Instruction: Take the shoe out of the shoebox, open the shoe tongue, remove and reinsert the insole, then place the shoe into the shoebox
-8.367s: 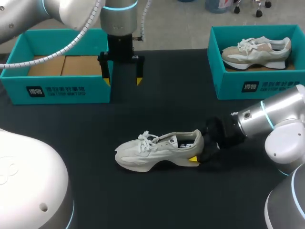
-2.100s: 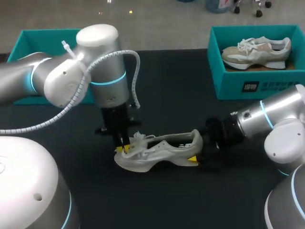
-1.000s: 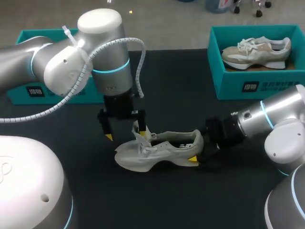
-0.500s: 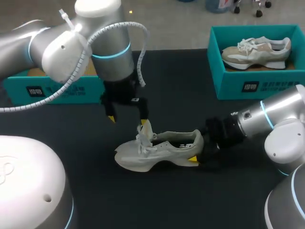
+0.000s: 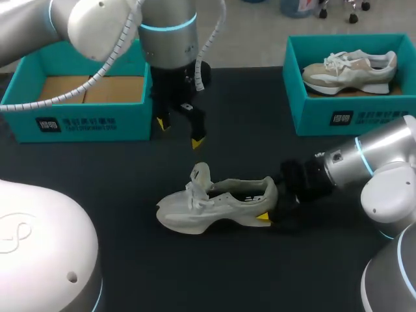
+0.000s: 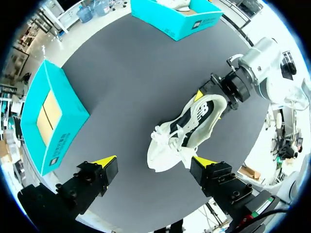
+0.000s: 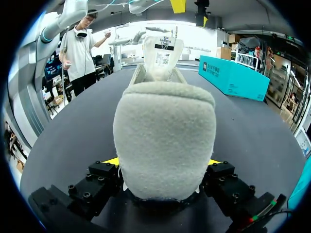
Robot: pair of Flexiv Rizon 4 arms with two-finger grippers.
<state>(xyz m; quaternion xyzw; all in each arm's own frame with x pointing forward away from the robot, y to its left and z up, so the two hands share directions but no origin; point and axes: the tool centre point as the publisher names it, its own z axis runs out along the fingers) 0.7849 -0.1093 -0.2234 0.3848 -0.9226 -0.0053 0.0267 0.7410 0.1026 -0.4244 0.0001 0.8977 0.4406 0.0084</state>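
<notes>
1. our right gripper (image 5: 272,207) is clamped on the heel of the shoe (image 5: 214,207), with a finger on either side of it.
2. the shoe stands on its sole near the middle of the black table (image 5: 227,273), toe toward our left, outside both boxes.
3. its tongue (image 5: 201,174) stands upright above the laces.
4. our left gripper (image 5: 179,133) hangs above the table with its fingers wide apart, between the shoe and the left box (image 5: 78,120), touching neither.
5. the left box shows only its cardboard floor.
6. a second shoe (image 5: 351,68) lies in the right box (image 5: 338,117), well apart from our grippers.
</notes>
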